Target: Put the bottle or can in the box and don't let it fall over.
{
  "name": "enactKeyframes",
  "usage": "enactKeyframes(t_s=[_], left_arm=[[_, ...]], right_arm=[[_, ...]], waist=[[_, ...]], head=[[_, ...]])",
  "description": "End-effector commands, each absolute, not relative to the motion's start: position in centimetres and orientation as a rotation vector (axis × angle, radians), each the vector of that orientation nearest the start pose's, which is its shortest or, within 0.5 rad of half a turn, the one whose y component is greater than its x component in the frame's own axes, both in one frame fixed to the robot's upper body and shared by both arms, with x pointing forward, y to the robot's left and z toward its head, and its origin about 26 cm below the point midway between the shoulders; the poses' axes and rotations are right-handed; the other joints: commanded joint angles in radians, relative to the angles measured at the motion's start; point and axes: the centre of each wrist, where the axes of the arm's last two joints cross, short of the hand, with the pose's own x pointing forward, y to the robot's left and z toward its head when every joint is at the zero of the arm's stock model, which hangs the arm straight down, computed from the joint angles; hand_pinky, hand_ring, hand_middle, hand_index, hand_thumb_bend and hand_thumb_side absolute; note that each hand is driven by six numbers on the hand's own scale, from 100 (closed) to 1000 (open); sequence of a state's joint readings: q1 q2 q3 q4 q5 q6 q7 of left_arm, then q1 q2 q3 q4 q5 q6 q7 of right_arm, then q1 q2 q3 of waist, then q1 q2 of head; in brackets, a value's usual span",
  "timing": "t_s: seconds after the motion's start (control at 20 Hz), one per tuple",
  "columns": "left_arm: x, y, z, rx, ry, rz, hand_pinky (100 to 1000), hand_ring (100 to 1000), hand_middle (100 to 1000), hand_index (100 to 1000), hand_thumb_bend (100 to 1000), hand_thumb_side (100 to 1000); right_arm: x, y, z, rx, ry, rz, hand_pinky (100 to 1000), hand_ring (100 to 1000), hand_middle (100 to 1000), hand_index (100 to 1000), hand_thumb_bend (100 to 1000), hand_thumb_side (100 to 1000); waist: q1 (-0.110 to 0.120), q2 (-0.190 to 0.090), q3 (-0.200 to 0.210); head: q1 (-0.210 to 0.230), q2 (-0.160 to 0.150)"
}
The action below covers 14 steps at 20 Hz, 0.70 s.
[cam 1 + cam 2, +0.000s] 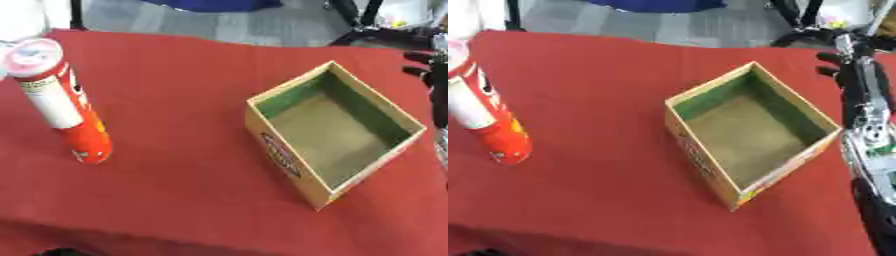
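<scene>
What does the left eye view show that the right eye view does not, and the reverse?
Only the left eye view shows the whole top lid of the can. Only the right eye view shows most of the right arm, with the right hand at the table's far edge. Both show the upright can, the empty open box and the red tablecloth.

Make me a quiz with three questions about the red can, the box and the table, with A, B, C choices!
1. Where is the can?
A. inside the box
B. left of the box
C. on the floor

2. What colour is the tablecloth?
A. red
B. blue
C. white

3. What is inside the box?
A. the can
B. a ball
C. nothing

Answers:
1. B: the can stands on the cloth, apart from the box, to its left.
2. A: the cloth is red all over.
3. C: only the box's bare bottom shows.
</scene>
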State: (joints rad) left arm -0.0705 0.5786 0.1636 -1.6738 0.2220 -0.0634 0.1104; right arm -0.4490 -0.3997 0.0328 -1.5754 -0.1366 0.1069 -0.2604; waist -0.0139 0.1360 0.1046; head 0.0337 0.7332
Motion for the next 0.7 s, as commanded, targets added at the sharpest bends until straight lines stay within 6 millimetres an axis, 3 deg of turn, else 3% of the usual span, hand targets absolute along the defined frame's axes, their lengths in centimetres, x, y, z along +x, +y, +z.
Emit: enactKeyframes(t_s=[0.05,0.3,0.7], left_arm=[[28.74,40.55,12.68,0.455,-1.883,-0.145,1000,937,709,767,559,705],[28.7,40.56,12.68,0.462,-1.883,-0.182,1000,951,789,858,585,703],[28.66,40.75,12.57,0.533,-1.854,-0.242,1000,956,827,880,596,697]], right_arm=[[37.13,-28.95,16.7,-0.332,-1.95,0.077,788,825,874,918,100,904],[37.13,-28.95,16.63,-0.331,-1.948,0.075,788,825,874,918,100,903],[37.12,-28.98,16.57,-0.332,-1.946,0.074,789,825,874,918,100,903]], waist=[[0.003,-0.008,0.0],[0.003,-0.009,0.0],[0.003,-0.01,0.0]], head=[[0.002,-0.008],[0.002,-0.009],[0.002,-0.012]])
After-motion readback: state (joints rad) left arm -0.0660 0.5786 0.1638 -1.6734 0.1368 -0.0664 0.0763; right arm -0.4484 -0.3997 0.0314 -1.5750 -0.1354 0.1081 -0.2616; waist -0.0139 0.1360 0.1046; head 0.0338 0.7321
